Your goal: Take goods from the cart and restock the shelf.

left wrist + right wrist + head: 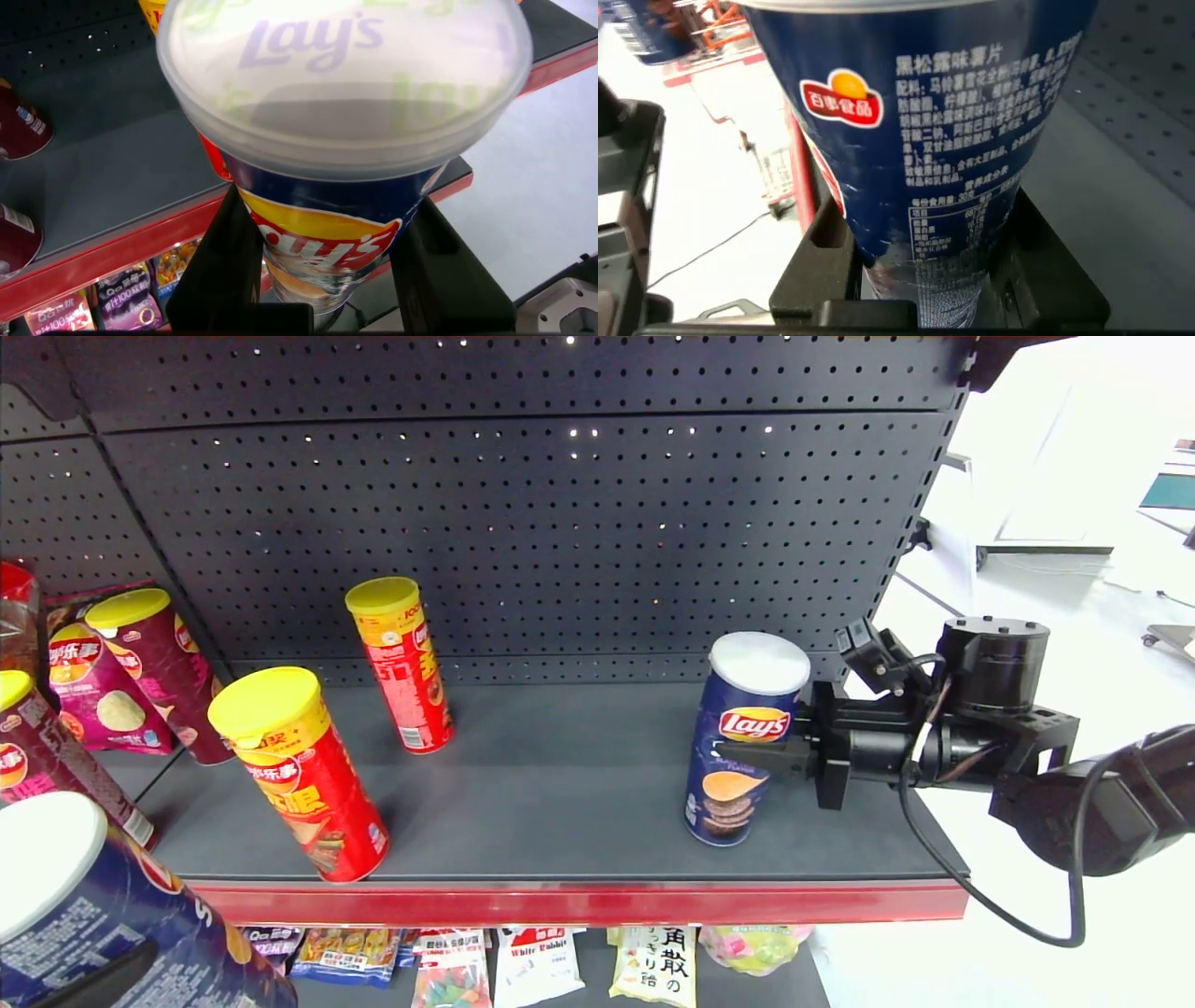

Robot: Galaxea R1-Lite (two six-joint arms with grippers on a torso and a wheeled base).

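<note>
A dark blue chip can [738,756] with a white lid stands on the grey shelf [560,793] near its right end, leaning slightly. My right gripper [761,758] comes in from the right and is shut on the can's middle. In the right wrist view the can [952,140] sits between the black fingers [822,252]. A second blue can [84,905] with a white lid is at the lower left, in front of the shelf's red edge. My left gripper [327,252] is shut on this can [336,121], below its lid.
Two red cans with yellow lids [299,775] [401,663] stand left of centre. Maroon cans [163,663] [47,756] and a pink bag [93,691] crowd the far left. Bare shelf lies between the red cans and the blue one. Snack bags [560,961] hang below.
</note>
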